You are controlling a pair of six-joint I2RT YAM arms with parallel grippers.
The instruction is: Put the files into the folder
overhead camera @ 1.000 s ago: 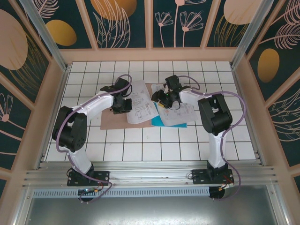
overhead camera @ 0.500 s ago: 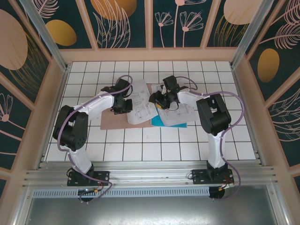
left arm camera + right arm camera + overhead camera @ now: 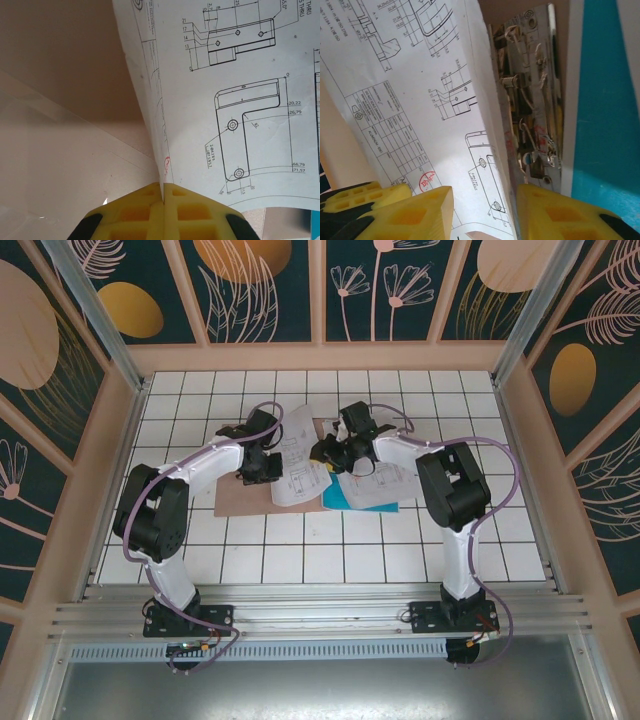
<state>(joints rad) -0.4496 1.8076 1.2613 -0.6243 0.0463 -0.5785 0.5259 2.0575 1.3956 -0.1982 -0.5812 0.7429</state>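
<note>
surface: white tiled surface (image 3: 250,550); bare tiles along near side, both flanks and far rows; pink-framed walls (image 3: 128,420) close on three sides.
folder: flat pinkish-brown card folder (image 3: 240,502) mid-surface, left of centre; near-left corner and near edge bare, rest under paper.
files: white paper sheet with black line drawings (image 3: 300,472) on folder, between both end effectors. More white printed sheets (image 3: 388,488) just right of it, lying on plain cyan-blue sheet (image 3: 334,500), near-left corner poking out beside folder's right edge.
left end effector: (image 3: 163,202) yellow pads pressed together, pinching left edge of drawing sheet above folder.
right end effector: (image 3: 485,212) yellow pads spread, upturned sheet edge standing between them; contact with pads not clear; cyan sheet just right.
hidden: far part of folder under arms and paper; glossy strip (image 3: 532,100) beneath upturned edge hard to make out.
writing: left wrist view reads "THRU", "20,22", "26,79", "66,79", "71,57". Right wrist view has title block (image 3: 385,130) and red round stamp (image 3: 426,181), text too small.
</note>
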